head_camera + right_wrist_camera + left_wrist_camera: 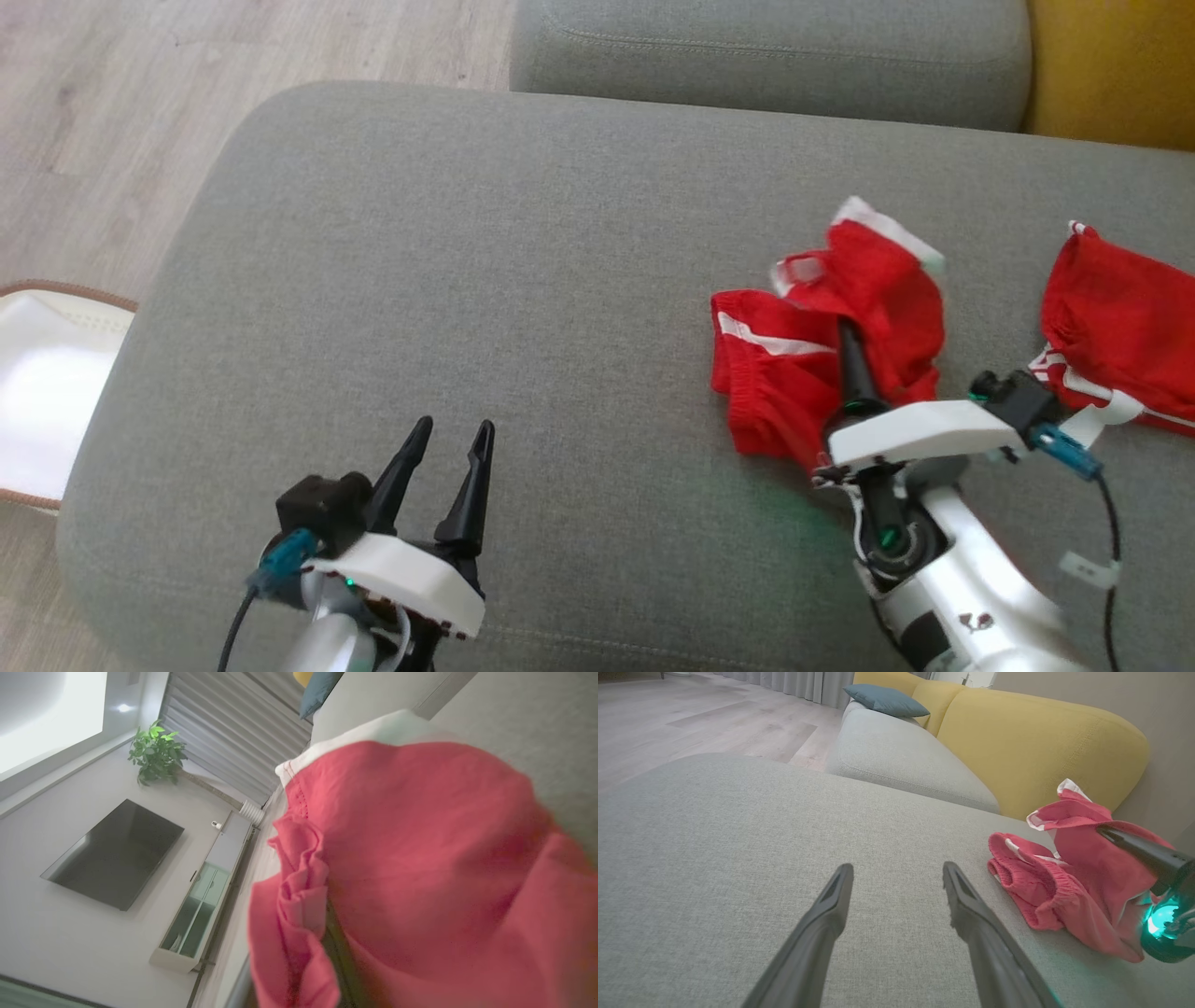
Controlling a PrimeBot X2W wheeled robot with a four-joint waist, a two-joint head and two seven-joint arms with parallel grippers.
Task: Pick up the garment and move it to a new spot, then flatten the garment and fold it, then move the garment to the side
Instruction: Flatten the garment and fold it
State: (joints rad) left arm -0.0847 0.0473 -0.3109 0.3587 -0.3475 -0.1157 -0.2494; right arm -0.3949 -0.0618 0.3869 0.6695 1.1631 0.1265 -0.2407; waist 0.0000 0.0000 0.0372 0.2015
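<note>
The garment (794, 373) is a pair of red shorts with white stripes, crumpled on the right half of the grey sofa cushion (467, 280). My right gripper (848, 338) is shut on it from the near side; part of the cloth is bunched up over its dark fingers and hides the tips. The left wrist view shows the garment (1045, 886) at the right, one raised flap draped over the right gripper's finger (1134, 851). Red cloth (420, 868) covers most of the right wrist view. My left gripper (455, 427) stands open over bare cushion at the lower left, its fingers (831, 905) well apart.
A second red garment with white trim (1120, 327) lies at the right edge of the cushion. Another grey cushion (766, 47) sits behind, with a yellow backrest (1041, 751) and a blue pillow (885, 700). A white basket (47, 392) stands on the wooden floor at the left.
</note>
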